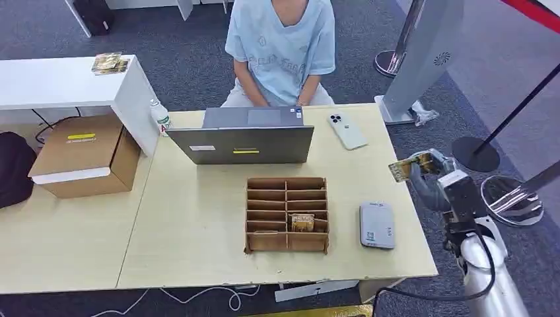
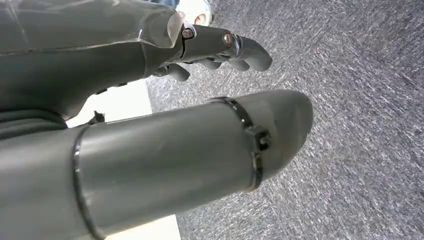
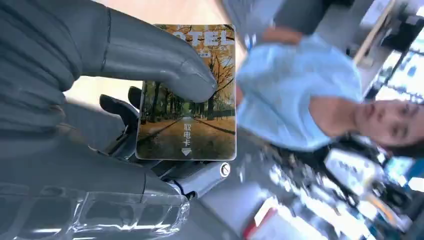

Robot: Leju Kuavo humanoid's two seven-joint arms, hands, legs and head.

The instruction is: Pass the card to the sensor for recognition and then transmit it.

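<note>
The right hand (image 1: 429,173) is raised off the right edge of the table (image 1: 198,224), beyond the table's right side, and pinches one card (image 1: 401,170) between thumb and fingers. In the right wrist view the thumb (image 3: 165,65) presses across the face of the card (image 3: 192,115), which shows an autumn tree avenue and printed letters along one end; the darker fingers (image 3: 117,107) back it from behind.

One grey sensor (image 1: 377,225) lies flat on the table near its right edge, well apart from the held card and just right of the organizer (image 1: 287,214). That organizer is a single cardboard tray split into two columns of slots; one second card (image 1: 303,222) stands in a lower right slot.

The left hand (image 2: 210,50) hangs over grey carpet (image 2: 360,100), holding nothing, its fingers curled in part way.

One laptop (image 1: 244,142) stands open at the far edge of the table, its back to the robot. One white phone (image 1: 347,131) lies beside it to the right. One person (image 1: 282,49) in a light blue shirt sits behind the laptop. One small bottle (image 1: 160,117) stands at the far left corner. One cardboard box (image 1: 82,155) sits to the left, on the table.
</note>
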